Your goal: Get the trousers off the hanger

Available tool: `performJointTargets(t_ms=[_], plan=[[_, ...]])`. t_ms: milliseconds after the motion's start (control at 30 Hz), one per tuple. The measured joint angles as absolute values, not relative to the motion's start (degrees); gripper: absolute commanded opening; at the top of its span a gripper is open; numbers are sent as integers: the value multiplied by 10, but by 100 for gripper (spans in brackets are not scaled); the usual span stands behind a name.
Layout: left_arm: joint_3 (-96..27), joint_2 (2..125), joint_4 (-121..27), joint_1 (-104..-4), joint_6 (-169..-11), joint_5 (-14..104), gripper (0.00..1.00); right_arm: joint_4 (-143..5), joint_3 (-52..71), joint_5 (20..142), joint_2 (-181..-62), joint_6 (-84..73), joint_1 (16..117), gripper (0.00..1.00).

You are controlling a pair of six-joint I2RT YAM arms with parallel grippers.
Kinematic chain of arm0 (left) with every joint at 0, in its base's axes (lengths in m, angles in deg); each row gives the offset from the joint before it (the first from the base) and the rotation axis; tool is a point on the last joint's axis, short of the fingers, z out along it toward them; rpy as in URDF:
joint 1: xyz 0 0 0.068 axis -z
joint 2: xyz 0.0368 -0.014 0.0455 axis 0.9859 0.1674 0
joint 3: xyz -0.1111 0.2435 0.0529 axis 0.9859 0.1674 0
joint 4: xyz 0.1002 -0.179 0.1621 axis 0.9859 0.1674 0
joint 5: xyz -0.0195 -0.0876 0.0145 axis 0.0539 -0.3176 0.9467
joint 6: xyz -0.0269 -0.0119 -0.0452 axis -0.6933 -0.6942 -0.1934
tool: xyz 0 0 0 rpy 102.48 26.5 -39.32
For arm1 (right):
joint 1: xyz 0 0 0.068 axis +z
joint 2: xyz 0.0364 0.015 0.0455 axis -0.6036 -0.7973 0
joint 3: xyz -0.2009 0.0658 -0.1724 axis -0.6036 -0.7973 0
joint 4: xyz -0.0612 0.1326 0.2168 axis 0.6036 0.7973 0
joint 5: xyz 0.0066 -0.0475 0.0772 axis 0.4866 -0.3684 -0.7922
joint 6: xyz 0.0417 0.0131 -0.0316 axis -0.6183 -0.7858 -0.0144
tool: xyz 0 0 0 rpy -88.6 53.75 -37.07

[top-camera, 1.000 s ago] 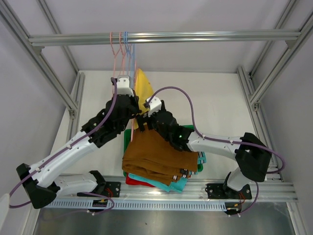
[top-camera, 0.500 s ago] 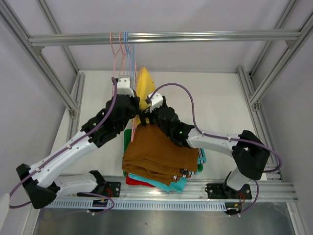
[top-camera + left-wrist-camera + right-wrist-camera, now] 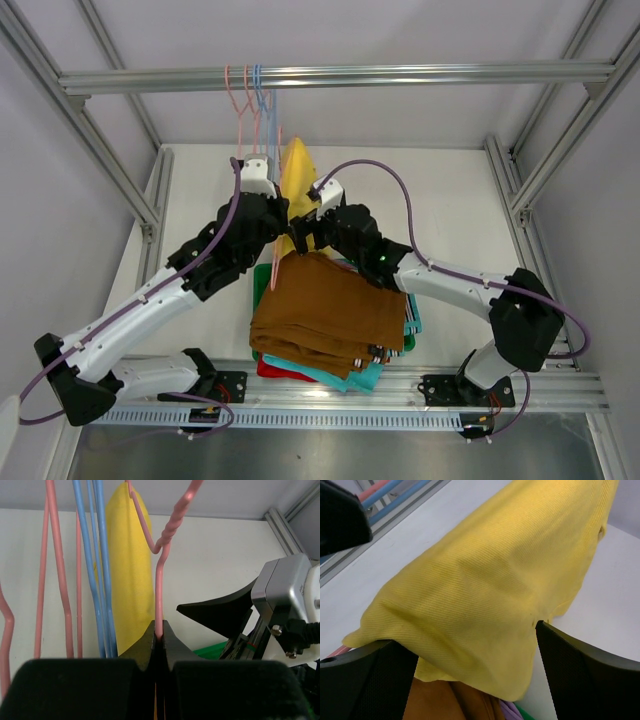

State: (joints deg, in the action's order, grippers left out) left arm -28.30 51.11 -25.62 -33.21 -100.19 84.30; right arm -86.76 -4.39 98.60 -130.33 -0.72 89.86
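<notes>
Brown trousers (image 3: 325,310) lie on top of a folded pile at the near table edge. A teal pair (image 3: 345,378) and a red pair (image 3: 275,372) show under them, on the green tray (image 3: 262,280). Just behind, the left gripper (image 3: 159,636) is clamped on the wire of a pink hanger (image 3: 160,580). The right gripper (image 3: 475,650) has its jaws wide apart around the yellow trousers (image 3: 295,175), which hang below the far rail (image 3: 400,75).
</notes>
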Motion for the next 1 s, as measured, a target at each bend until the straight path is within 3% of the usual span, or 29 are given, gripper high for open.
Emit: performJointTargets(t_ms=[100, 267, 367, 533, 633, 767, 833, 933, 1000], plan=[[-283, 511, -256, -332, -1002, 842, 0, -858, -37, 956, -1303, -15, 887, 96], [-283, 512, -257, -333, -1001, 841, 0, -842, -6, 894, -1322, -29, 862, 86], [-283, 512, -258, -333, -1001, 840, 0, -842, 3, 863, -1333, -35, 854, 74], [-283, 517, -261, -334, -1001, 834, 0, -833, 23, 810, -1345, -44, 845, 40], [-283, 519, -265, -335, -1001, 831, 0, -831, 33, 781, -1348, -50, 840, 31], [-283, 519, -267, -335, -1001, 828, 1, -823, 37, 731, -1349, -61, 824, 30], [-283, 519, -268, -335, -1001, 826, 0, -818, 41, 699, -1351, -70, 814, 47], [-283, 519, -268, -335, -1001, 823, 1, -815, 52, 658, -1360, -85, 797, 50], [-283, 520, -268, -335, -1000, 822, 0, -814, 57, 636, -1366, -95, 788, 62]])
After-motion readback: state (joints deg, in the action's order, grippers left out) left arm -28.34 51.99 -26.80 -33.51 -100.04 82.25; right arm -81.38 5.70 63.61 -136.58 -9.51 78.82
